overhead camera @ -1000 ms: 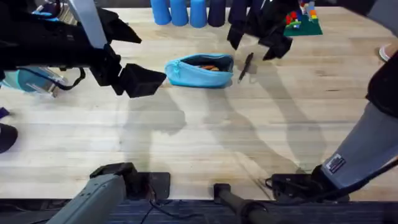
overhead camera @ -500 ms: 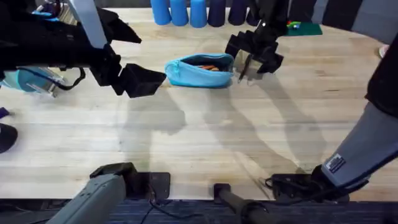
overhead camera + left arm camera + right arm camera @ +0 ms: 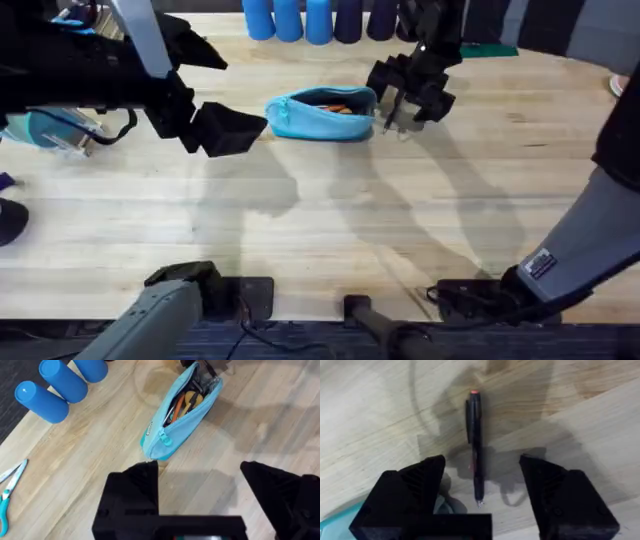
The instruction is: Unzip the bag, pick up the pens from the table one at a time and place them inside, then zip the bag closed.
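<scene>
Overhead, I see my right gripper (image 3: 400, 105) low over the table (image 3: 330, 210), just beside the open bag (image 3: 322, 113). Left wrist: fingers (image 3: 132, 487) wide, bag ahead, orange pens (image 3: 189, 402) inside. Right wrist: fingers (image 3: 420, 480) spread, black pen (image 3: 475, 445) lying between them.

Robot lab, wood table (image 3: 330, 210), two arm bases, toy bricks (image 3: 488, 44)

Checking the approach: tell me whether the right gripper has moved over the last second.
Yes. The right gripper has come down from near the blue cylinders toward the black pen beside the bag.
</scene>
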Controlling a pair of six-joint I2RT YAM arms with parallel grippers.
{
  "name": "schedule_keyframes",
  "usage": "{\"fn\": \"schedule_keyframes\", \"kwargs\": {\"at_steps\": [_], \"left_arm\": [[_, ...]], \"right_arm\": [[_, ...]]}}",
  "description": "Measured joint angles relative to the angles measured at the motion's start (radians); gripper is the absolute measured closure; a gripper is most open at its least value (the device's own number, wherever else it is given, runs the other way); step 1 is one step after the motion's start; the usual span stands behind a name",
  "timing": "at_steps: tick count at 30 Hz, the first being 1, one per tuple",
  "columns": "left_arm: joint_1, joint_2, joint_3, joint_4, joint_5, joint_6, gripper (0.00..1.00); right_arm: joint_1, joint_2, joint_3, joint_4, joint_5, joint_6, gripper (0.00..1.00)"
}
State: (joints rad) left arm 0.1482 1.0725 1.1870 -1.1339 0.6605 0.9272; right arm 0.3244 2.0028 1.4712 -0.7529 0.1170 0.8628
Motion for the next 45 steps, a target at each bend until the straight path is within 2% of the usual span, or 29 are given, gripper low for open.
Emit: {"fn": "schedule_keyframes", "kwargs": {"at_steps": [8,10,14,18,25,37,45], "left_arm": [[0.000,0.000,0.000,0.000,0.000,0.000,0.007],[0.000,0.000,0.000,0.000,0.000,0.000,0.007],[0.000,0.000,0.000,0.000,0.000,0.000,0.007],[0.000,0.000,0.000,0.000,0.000,0.000,0.007],[0.000,0.000,0.000,0.000,0.000,0.000,0.007],[0.000,0.000,0.000,0.000,0.000,0.000,0.007],[0.000,0.000,0.000,0.000,0.000,0.000,0.007]], "right_arm": [[0.009,0.035,0.031,-0.055,0.018,0.001,0.097],[0.011,0.040,0.037,-0.063,0.023,0.001,0.127],[0.007,0.041,0.038,-0.073,0.034,0.005,0.295],[0.002,0.041,0.038,-0.082,0.039,0.006,0.419],[-0.002,0.041,0.038,-0.077,0.047,0.014,0.937],[-0.012,0.039,0.038,-0.066,0.020,0.010,0.961],[-0.018,0.032,0.038,-0.061,0.001,-0.104,0.966]]}}
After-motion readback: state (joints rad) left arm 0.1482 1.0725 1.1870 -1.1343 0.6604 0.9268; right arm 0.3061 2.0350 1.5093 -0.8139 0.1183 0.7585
